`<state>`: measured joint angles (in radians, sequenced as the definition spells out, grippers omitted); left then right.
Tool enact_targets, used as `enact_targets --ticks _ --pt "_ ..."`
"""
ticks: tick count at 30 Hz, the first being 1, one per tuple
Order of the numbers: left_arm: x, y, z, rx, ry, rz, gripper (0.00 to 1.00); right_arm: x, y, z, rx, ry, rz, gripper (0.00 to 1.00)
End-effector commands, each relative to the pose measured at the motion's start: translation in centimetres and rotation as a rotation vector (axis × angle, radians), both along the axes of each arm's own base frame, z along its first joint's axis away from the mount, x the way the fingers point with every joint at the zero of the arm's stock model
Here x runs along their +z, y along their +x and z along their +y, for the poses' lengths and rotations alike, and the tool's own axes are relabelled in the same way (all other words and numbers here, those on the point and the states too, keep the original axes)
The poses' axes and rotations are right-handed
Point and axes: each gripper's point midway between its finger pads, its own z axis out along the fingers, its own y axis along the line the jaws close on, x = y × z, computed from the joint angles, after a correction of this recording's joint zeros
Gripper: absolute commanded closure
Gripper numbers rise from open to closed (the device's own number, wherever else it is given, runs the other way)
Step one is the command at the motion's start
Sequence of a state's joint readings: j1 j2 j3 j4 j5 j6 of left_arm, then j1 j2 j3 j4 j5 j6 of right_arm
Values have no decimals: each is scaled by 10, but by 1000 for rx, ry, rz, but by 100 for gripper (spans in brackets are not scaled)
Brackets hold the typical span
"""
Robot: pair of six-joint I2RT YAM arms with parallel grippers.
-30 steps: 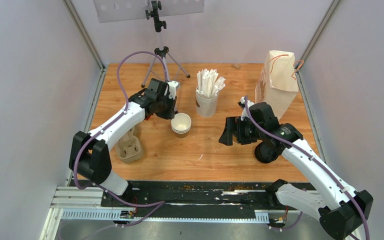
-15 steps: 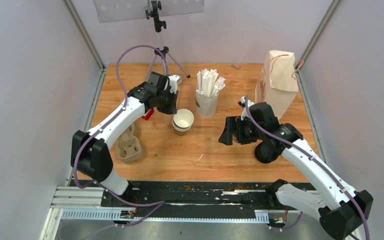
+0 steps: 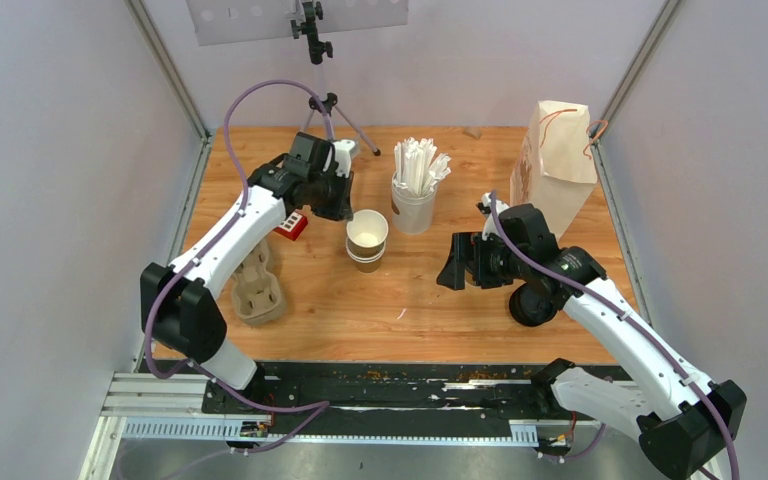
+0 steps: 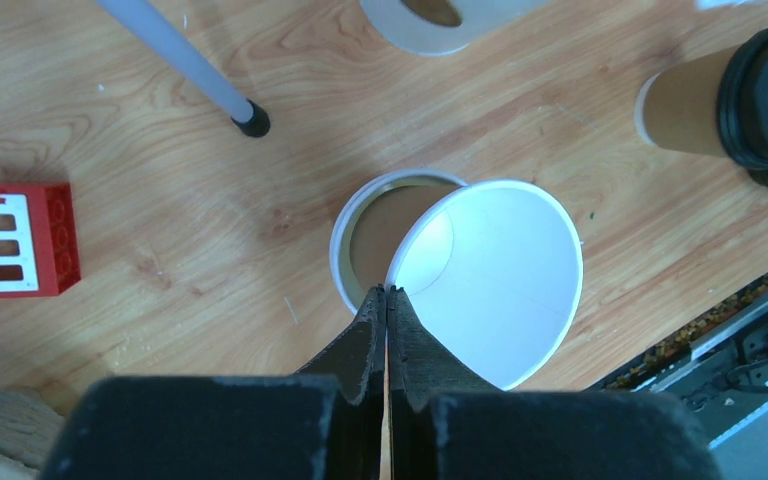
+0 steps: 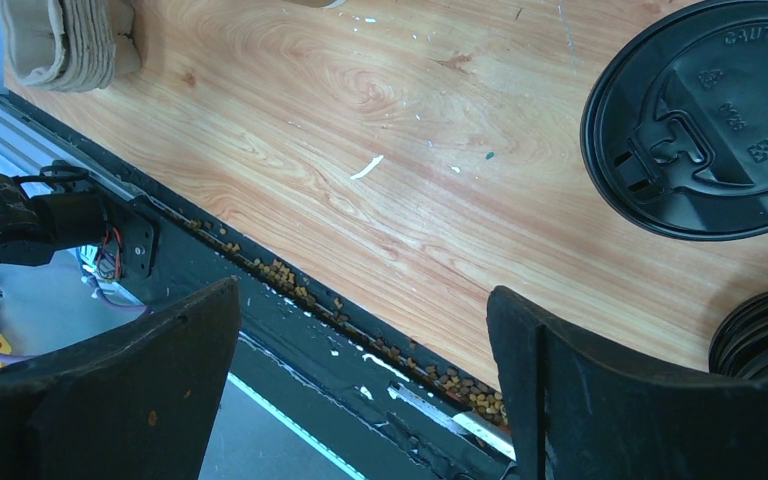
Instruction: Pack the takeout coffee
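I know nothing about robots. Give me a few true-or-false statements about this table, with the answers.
1. The left gripper pinches the rim of a cup. True.
2. That cup has a lid on. False: it is open, and its white inside shows.
3. The right gripper holds a lid. False: it is open and empty.
4. Straws stand in a white cup. True.
5. The bag lies flat. False: it stands upright.

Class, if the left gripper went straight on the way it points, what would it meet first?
The left gripper, shut on the rim of a paper cup, points down. Just beyond its fingers sits the stack of cups, so probably that stack's rim first; the gap is hard to judge.
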<state>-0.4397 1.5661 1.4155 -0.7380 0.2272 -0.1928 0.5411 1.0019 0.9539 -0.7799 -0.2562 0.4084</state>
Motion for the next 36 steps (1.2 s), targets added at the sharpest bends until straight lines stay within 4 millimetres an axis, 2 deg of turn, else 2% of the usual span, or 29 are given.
enact_targets --ticks 1,6,9,14,20,25,26,32,36 --pt "51 0 -4 -5 -76 -78 100 27 3 10 -4 80 -35 7" --pt "76 -12 -5 -32 -113 -97 100 31 0 8 -44 95 -13 8" --pt "88 -27 -5 -63 -136 -99 100 33 -1 3 -91 87 10 8" --pt "88 -61 3 -87 -163 -74 100 34 -2 -17 -257 34 81 8" --pt "58 -104 12 -84 -138 -46 100 32 -3 -37 -432 -21 148 7" --pt "26 -136 0 -99 -164 -18 100 18 -2 -61 -597 -108 187 7" --pt "13 -141 -1 -95 -166 -1 100 16 -1 -66 -633 -128 190 7" --pt "-30 -147 -11 -71 -170 13 100 10 11 -94 -761 -248 133 7" --pt "-49 -149 -18 -74 -195 31 100 7 17 -115 -869 -317 99 9"
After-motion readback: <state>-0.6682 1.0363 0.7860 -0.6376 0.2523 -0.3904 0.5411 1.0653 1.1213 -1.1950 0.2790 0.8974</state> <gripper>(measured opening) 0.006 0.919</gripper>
